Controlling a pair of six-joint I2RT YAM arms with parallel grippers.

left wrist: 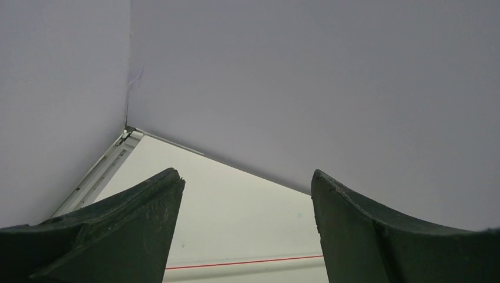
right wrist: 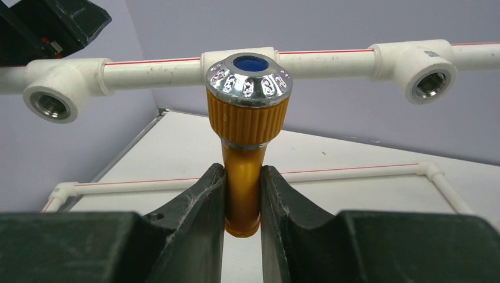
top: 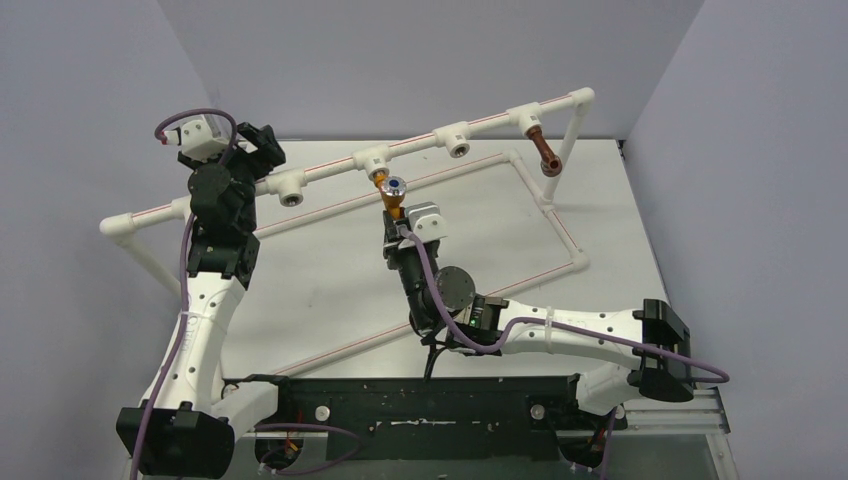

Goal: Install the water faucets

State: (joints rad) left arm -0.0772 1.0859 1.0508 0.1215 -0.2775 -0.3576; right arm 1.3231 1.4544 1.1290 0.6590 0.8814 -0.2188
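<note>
The orange-yellow water faucet has a ribbed collar and a round silver end with a blue centre. It stands against the middle white tee of the raised pipe rail. My right gripper is shut on its smooth spout, one finger on each side. The dark reddish-brown water faucet hangs from the tee near the rail's right end. My left gripper is open and holds nothing. It is up at the rail's left part, facing the back wall.
The white pipe frame with red stripes runs over the table. Open threaded tee sockets show left and right of the orange faucet. Grey walls close the back and sides.
</note>
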